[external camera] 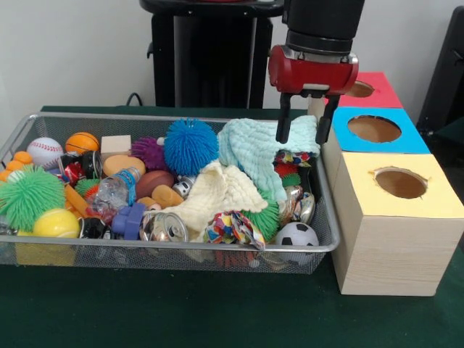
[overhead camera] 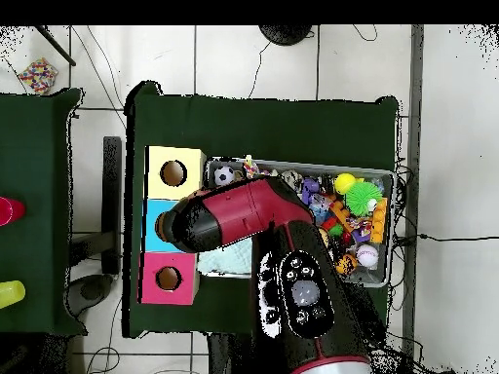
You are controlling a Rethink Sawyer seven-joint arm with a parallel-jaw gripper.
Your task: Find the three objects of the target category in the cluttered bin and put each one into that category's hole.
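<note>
Wire-mesh bin (external camera: 22,127) crammed with toys sits beside three wooden boxes with holes (external camera: 395,210); red-and-black gripper (external camera: 303,134) hangs spread apart over a pale mint knitted cloth (external camera: 254,148), gripping nothing.

Your non-task items:
- 1 green table cover (external camera: 217,312), under everything.
- 1 second green table (overhead camera: 39,195), set a narrow gap away.
- On it: 1 red cup (overhead camera: 8,209), 1 yellow-green cup (overhead camera: 8,292).
- 1 white tiled floor (overhead camera: 253,58).
- Loose black cables (overhead camera: 97,58) on it.
</note>
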